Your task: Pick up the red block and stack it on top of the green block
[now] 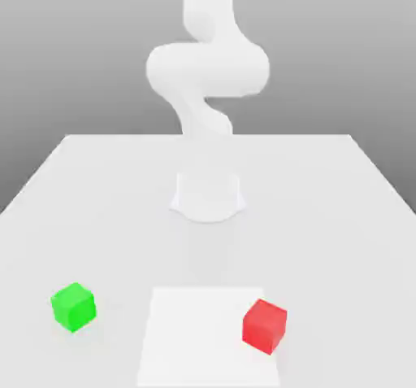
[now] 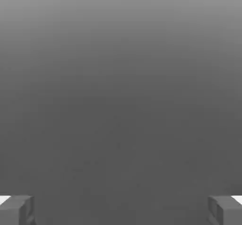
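Observation:
The red block [image 1: 265,326] is a small bright red cube resting on the white table [image 1: 341,207], near the front on the exterior view's right. The green block [image 1: 73,307], a cube of the same size, sits near the front on the exterior view's left, well apart from the red one. In the hand view my gripper [image 2: 121,211] is open. Its two grey fingertips [image 2: 17,210] stand far apart with nothing between them, against a plain grey background. Neither block is touched.
The white arm [image 1: 207,69] rises from its round base [image 1: 208,196] at the middle of the table. A slightly brighter square patch [image 1: 203,337] lies on the table front between the blocks, under the red block's edge.

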### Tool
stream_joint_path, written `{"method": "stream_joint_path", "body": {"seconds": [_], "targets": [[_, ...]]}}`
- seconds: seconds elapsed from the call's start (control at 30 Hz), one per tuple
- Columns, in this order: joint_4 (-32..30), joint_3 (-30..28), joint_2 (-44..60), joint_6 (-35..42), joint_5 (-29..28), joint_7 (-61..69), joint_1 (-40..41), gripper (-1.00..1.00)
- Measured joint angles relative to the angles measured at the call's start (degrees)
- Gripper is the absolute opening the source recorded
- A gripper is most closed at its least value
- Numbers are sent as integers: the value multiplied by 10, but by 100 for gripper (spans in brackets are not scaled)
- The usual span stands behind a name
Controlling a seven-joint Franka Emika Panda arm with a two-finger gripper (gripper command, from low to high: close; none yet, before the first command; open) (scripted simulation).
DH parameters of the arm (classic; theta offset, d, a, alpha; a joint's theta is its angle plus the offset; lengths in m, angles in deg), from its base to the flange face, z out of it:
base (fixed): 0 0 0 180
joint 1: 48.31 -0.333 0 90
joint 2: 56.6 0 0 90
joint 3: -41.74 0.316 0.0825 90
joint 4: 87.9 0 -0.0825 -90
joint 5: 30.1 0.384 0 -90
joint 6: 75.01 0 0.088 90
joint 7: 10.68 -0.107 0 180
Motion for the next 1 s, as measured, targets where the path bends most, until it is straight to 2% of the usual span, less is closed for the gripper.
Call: {"method": "stream_joint_path", "body": {"seconds": [0.27,0.57,0.73,0.9,0.93,1.0], "targets": [[-66,68,168,-84,1,-150,31,0],[-139,120,356,-177,-26,-335,40,0],[-174,121,461,-231,-45,-433,21,0],[-163,75,565,-313,-107,-488,-13,0],[-161,64,579,-325,-111,-492,-23,-100],[-161,64,579,-325,-111,-492,-23,-100]]}}
